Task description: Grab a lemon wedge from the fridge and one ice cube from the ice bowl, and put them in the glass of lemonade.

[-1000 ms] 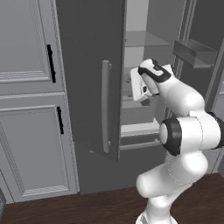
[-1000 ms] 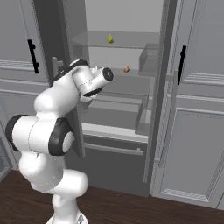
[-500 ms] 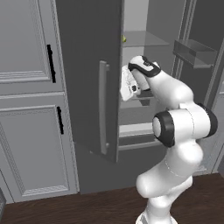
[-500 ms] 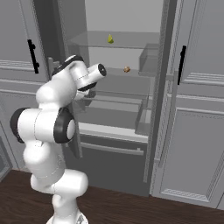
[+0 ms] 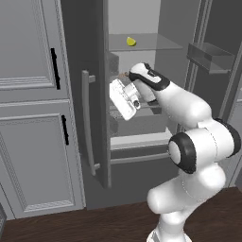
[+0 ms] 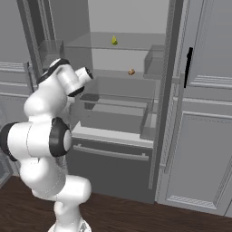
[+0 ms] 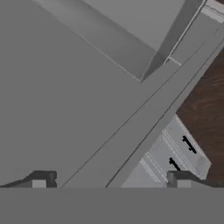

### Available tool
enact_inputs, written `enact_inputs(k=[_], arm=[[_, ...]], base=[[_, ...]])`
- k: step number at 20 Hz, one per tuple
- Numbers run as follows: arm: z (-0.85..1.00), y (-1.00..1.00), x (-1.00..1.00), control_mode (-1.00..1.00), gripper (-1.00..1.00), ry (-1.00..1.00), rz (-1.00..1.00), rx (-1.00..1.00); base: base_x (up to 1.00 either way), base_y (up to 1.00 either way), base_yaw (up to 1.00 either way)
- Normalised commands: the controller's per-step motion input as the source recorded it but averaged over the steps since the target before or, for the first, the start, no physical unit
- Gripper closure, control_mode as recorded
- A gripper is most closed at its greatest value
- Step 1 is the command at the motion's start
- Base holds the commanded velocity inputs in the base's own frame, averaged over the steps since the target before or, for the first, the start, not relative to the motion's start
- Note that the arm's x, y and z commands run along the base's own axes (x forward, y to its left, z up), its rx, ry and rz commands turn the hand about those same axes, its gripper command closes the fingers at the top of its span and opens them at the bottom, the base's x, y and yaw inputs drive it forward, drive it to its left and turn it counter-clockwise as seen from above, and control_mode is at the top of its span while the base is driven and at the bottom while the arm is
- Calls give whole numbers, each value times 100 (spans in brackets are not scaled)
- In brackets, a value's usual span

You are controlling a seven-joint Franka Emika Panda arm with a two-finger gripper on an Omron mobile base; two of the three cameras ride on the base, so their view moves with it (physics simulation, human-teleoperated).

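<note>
Now up high inside the open fridge (image 5: 142,28), a lemon wedge (image 5: 131,41) on the top shelf, not yet reached; end effector (image 7: 109,179) lower down, tips wide apart, holding nothing, ready to grab.

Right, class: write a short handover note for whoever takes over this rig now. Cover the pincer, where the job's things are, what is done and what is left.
Pincer: open, empty, up by the fridge's left door.
Fridge: both doors open.
Lemon wedge: on the upper glass shelf, untouched. A small brown thing sits on the shelf below; leave it.
Done: fridge opened.
Left: grasp the wedge, fetch one ice cube, put both in the glass of lemonade.
</note>
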Motion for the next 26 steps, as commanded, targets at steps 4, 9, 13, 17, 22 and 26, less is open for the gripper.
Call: enact_inputs(k=[4,9,13,17,22,26], arm=[[13,-25,-100,-100,-100,-43,10,2],[26,-96,-71,-100,-100,-53,0,6],[15,-83,-74,-100,-100,-51,1,-1],[12,-49,-64,-100,-100,-65,7,-30],[0,-74,-60,-100,-100,-59,10,-63],[5,-73,-79,-100,-100,-32,1,-66]], base=[[0,0,0],[0,0,0],[0,0,0],[0,0,0],[0,0,0],[0,0,0]])
